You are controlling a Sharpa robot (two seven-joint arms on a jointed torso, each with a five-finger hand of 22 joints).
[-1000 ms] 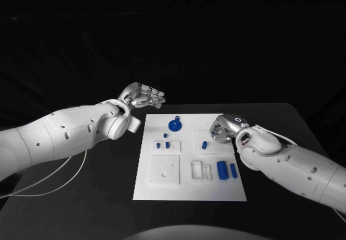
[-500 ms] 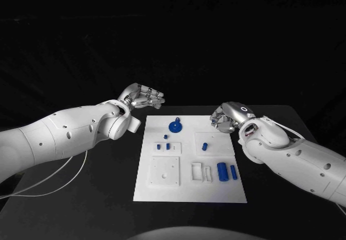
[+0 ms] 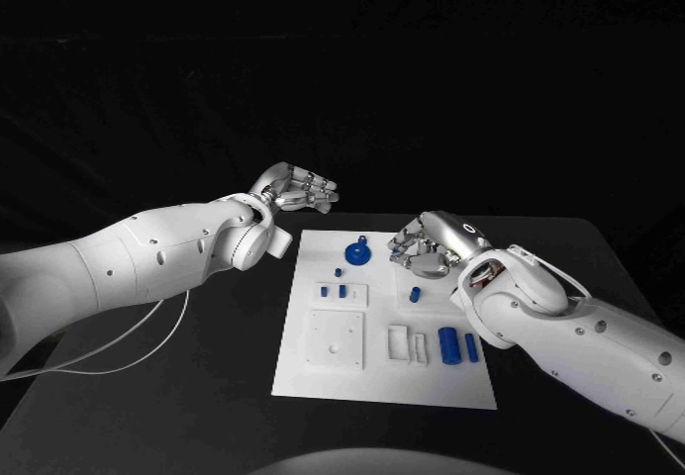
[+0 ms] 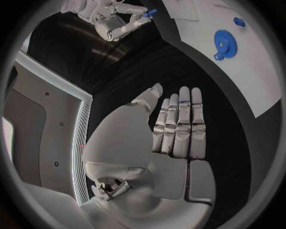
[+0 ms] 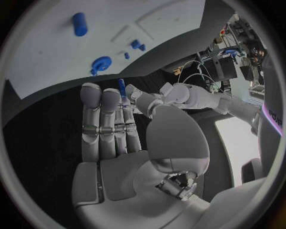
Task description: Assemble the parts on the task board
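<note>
Near the centre of the head view, the right hand hovers over the far right part of the board, its back turned to the camera, so what it carries is hidden there. The left wrist view settles it: the right hand pinches a small blue peg at its fingertips. The right wrist view shows the same peg standing up between thumb and finger, the other fingers straight.

At the upper left of the head view, the left hand hangs above the black surface just off the board's far left corner. Its own wrist view shows its fingers stretched out side by side and holding nothing.

On the board lie a blue gear, several short blue pieces below it that are hard to tell apart, and two blue cylinders beside the right arm, whose bulk covers the board's right edge. The gear appears in both wrist views.
</note>
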